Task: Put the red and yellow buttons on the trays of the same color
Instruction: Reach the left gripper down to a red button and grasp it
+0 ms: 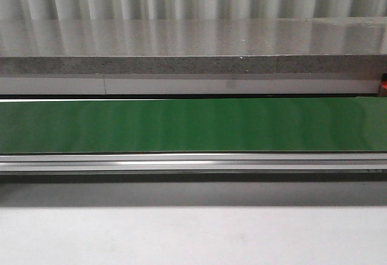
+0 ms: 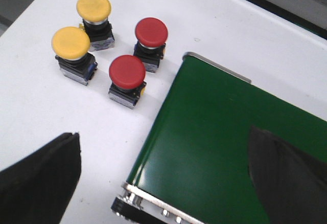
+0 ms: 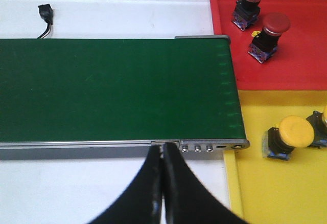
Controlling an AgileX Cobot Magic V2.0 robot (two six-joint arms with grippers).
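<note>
Right now my left claw [image 2: 163, 183] hangs wide open, one finger [image 2: 38, 175] in the lower left of its wrist frame and the other in the lower right, holding nothing. Between them lies the end of the green belt [image 2: 214, 132]. Past that, in the upper left of the frame, four buttons stand on the white table [image 2: 36, 101]: two yellow buttons [image 2: 71, 42] [image 2: 94, 6] and two red buttons [image 2: 127, 71] [image 2: 151, 31], all upright and clustered just beside the belt's end. The nearer red one sits closest to the claw, still apart from it.

My right claw [image 3: 163, 168] is pressed closed and empty at the lower centre of its frame, just off the belt's near rail. At the right edge, the red tray [image 3: 306, 70] already carries two red buttons and the yellow tray [image 3: 286, 193] below it shows two yellow ones.

I judge the job half done, with nothing in hand. Next, I'd drop the left claw over the nearer red button and close on its cap. The front view shows only bare belt.
</note>
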